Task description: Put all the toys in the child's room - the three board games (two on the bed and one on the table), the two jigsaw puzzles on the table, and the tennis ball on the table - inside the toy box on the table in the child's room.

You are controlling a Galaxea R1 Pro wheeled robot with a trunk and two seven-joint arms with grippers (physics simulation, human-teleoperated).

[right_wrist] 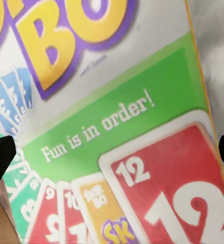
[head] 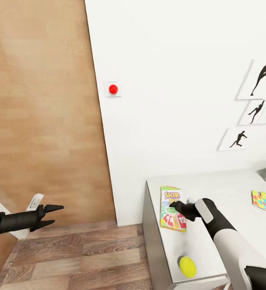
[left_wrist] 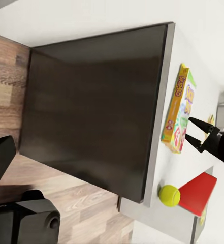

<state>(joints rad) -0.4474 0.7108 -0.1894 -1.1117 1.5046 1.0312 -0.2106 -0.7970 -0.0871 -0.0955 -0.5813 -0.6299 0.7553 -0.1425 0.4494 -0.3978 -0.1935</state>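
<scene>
Hovering over the board game (head: 172, 208), my right end effector (head: 174, 206) has its two dark fingers spread wide, one toward each long side of the box, and grips nothing; whether the tips touch the lid I cannot tell. The white-green-yellow box lies flat near the edge of the pale worktop (head: 197, 241). A tennis ball (head: 188, 267) rests on the same worktop, closer to me, and a jigsaw puzzle (head: 265, 201) lies well apart, further along it. My left end effector (head: 56, 214) hangs over the wood floor (head: 88, 257), fingers parted and empty.
</scene>
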